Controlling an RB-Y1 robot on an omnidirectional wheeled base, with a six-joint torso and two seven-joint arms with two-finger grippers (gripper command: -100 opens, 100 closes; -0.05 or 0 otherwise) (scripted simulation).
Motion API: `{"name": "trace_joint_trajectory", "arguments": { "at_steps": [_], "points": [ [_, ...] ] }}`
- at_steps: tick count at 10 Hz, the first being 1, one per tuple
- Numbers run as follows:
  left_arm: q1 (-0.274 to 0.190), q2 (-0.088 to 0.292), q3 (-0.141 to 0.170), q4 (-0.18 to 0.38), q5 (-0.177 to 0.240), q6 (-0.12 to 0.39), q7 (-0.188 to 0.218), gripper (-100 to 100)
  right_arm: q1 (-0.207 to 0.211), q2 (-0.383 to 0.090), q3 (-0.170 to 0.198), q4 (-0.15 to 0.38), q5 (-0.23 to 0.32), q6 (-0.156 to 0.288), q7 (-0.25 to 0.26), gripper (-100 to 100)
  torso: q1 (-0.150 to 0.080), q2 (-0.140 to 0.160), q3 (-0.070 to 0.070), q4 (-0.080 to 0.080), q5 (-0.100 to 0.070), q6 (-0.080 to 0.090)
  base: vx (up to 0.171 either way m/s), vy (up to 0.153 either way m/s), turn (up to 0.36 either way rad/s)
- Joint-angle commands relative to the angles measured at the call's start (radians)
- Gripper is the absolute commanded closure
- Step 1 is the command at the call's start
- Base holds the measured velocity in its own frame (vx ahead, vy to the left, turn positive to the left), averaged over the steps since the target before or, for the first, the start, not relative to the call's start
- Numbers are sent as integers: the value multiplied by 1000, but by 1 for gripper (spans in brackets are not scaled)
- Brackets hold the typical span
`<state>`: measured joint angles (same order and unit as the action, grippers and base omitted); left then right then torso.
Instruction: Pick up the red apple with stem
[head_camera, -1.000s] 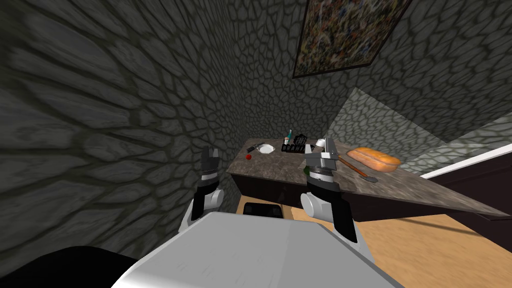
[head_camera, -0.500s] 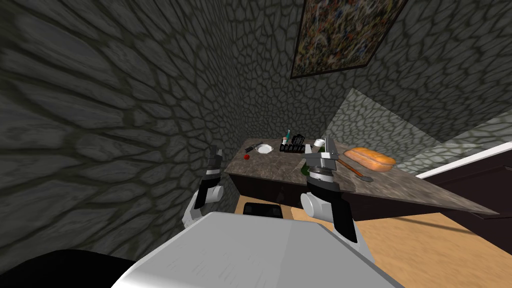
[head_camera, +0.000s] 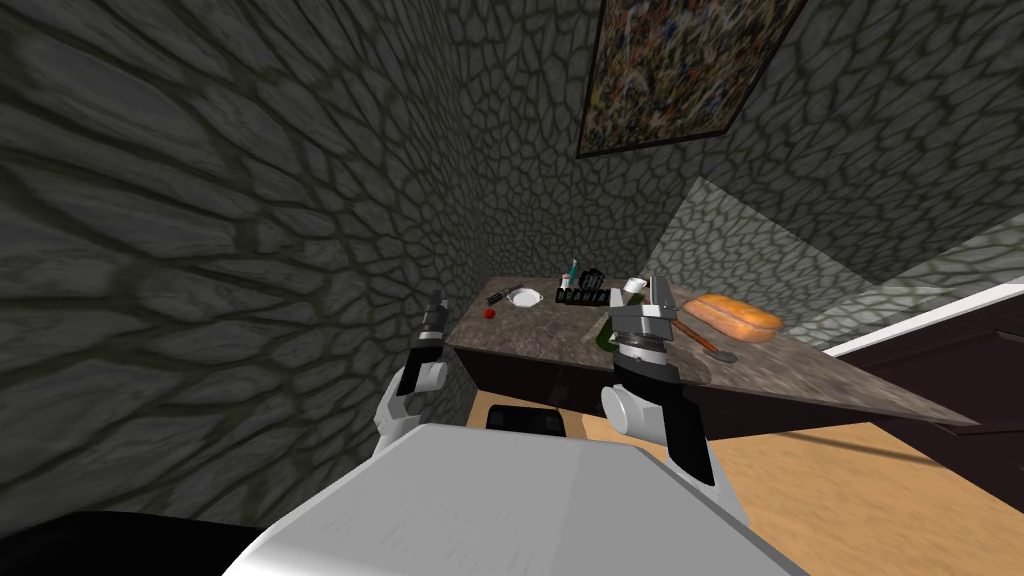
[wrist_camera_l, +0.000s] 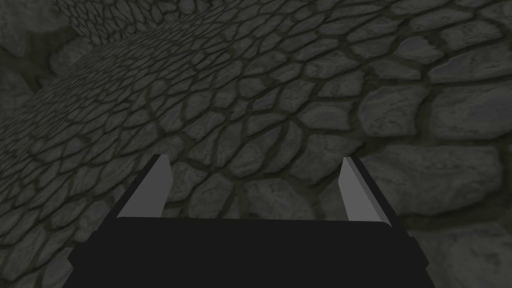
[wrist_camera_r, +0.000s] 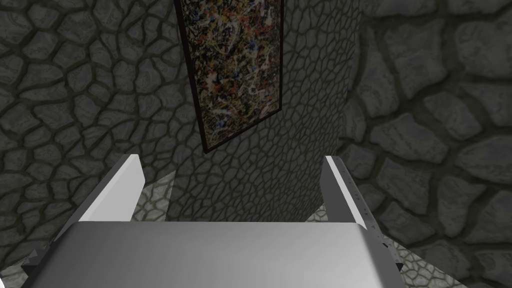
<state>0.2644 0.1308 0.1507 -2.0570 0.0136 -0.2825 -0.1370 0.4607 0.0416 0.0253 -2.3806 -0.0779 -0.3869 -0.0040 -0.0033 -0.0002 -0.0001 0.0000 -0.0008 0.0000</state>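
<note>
Where apple (head_camera: 489, 313) sits: on counter (head_camera: 560, 335), ahead of left gripper (wrist_camera_l: 255, 159) fingers, well apart.
left gripper: fingers spread wide, holding nothing.
right gripper (wrist_camera_r: 232, 158): fingers spread wide, holding nothing.

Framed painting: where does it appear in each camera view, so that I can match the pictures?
Head view: the framed painting hangs high on the stone wall, above the counter.
Right wrist view: the framed painting is on that wall, beyond the open right tool.
Left wrist view: the open left tool faces bare stone wall instead.
Shared landmark: the stone wall.
</note>
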Motion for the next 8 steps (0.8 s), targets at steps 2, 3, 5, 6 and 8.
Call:
{"name": "trace_joint_trajectory", "arguments": {
  "at_steps": [2, 3, 5, 6, 8],
  "points": [
    [-39, 5, 12, 48, -4, 57, -3, -100, 0, 0, 0, 0, 0, 0, 0, 0, 0, -1, 0, 0, 0, 0, 7, -44, -4],
    [-72, 12, 25, 83, -5, 98, -2, -100, 0, 0, 0, 0, 0, 0, 0, 0, 1, -1, 0, 0, 0, 0, 0, -40, -7],
    [-106, 19, 39, 120, -6, 138, -2, -100, 0, 0, 0, 0, 0, 0, 0, 0, 1, 0, 0, 0, 0, 0, 1, -37, -5],
    [-106, 19, 39, 120, -6, 147, -2, -100, 0, 0, 0, 0, 0, 0, 0, 0, 1, 0, 0, 0, 0, 0, 2, -38, -4],
    [-141, 25, 53, 157, -8, 195, -2, -100, 0, 0, 0, 0, 0, 0, 0, 0, 0, 0, 0, 0, 0, 0, -3, -49, -5]
  ]
}}
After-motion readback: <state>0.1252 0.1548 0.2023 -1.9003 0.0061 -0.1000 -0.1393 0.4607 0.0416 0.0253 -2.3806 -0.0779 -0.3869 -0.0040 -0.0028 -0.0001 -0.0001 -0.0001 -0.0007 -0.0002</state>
